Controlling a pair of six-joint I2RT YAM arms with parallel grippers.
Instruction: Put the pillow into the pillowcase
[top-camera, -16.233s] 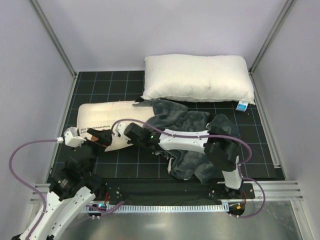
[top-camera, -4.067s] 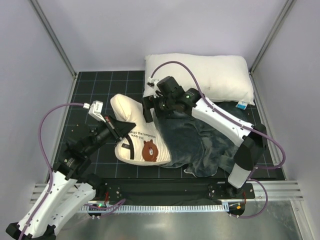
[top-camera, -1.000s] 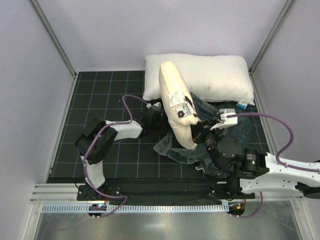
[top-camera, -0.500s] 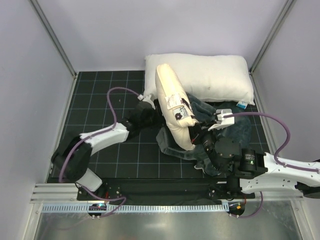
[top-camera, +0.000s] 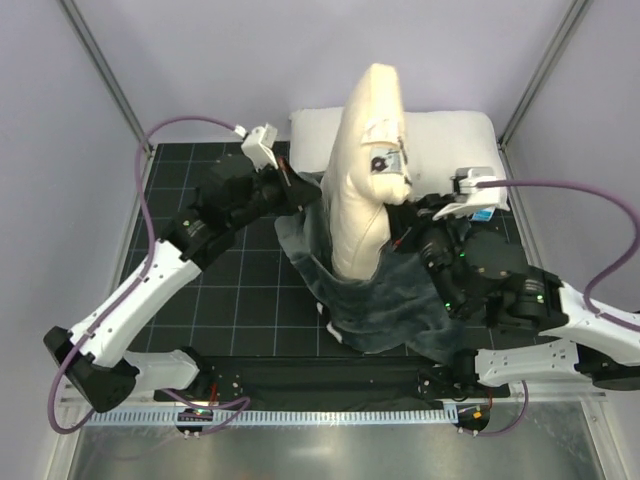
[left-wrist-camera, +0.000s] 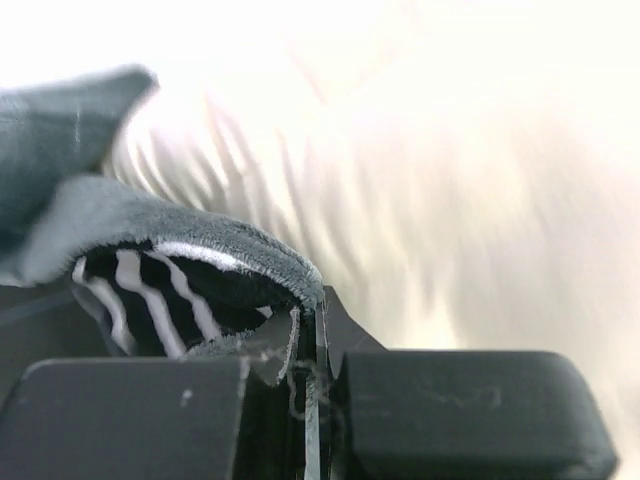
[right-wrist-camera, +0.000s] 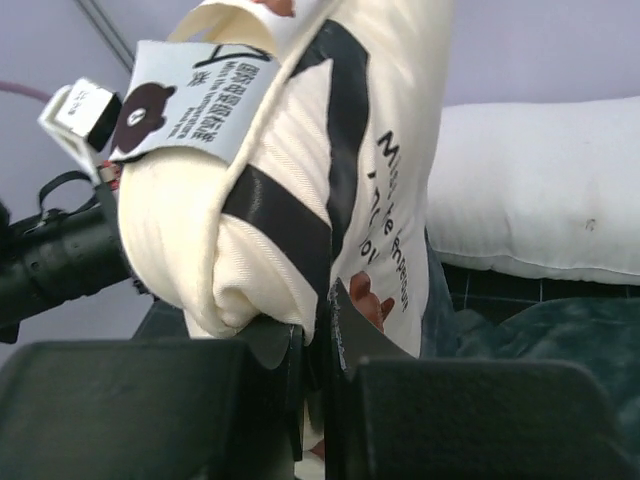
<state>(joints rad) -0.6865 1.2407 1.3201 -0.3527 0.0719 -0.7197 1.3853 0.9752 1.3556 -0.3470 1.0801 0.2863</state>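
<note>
Though top view obscures both grips, wrist views show left gripper (left-wrist-camera: 310, 345) clamping zebra pillowcase (left-wrist-camera: 170, 285) hem, right gripper (right-wrist-camera: 318, 335) pinching bear pillow (right-wrist-camera: 290, 190) rising toward 12 o'clock.

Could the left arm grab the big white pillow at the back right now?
Probably not yet. The white pillow lies close by, but the left fingers are pinched shut on the pillowcase edge, so they would have to let go first.

The pillowcase (top-camera: 390, 300) is behind the lower end of the pillow (top-camera: 365, 170).
</note>
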